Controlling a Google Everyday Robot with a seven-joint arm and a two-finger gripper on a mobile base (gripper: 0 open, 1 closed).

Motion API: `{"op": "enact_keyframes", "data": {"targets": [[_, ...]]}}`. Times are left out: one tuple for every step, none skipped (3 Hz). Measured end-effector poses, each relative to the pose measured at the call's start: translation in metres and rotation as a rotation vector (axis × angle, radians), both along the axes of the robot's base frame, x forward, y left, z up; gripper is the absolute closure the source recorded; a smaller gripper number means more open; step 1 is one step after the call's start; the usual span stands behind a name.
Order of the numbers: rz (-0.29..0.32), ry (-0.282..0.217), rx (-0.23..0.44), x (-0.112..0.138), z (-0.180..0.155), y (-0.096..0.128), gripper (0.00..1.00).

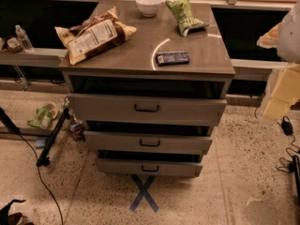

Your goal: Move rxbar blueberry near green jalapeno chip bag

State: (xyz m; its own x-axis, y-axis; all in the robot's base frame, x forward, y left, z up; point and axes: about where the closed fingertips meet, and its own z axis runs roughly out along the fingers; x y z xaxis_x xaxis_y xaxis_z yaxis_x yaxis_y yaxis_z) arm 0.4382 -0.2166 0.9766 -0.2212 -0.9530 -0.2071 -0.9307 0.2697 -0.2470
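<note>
Rxbar blueberry (172, 58) well left of tool (282, 93)

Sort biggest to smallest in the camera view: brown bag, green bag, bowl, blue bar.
1. brown chip bag
2. green jalapeno chip bag
3. bowl and rxbar blueberry look close; bowl sits farther back.
The gripper is at the right edge.

Bench (140, 55): grey metal drawer unit with a flat top. Three drawers (146, 108) with dark handles, each pulled partly out.
Floor (234, 172): pale speckled terrazzo, with a blue tape cross (143, 193) before the unit.
Rear: long low shelf (33, 56) against dark panels.
Black cables (49, 193) trail at left and right.
Warm light glares on the top.
Hand (280, 95): pale shape at the right edge, beside the bench.
</note>
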Motion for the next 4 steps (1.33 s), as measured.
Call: {"op": "enact_keyframes", "data": {"targets": [[0.000, 0.000, 0.000, 0.000, 0.000, 0.000, 0.00], [0.005, -0.033, 0.081, 0.028, -0.004, 0.005, 0.00], [0.022, -0.080, 0.235, 0.075, -0.013, 0.012, 0.00], [0.038, -0.123, 0.390, 0.115, -0.018, 0.018, 0.00]]}}
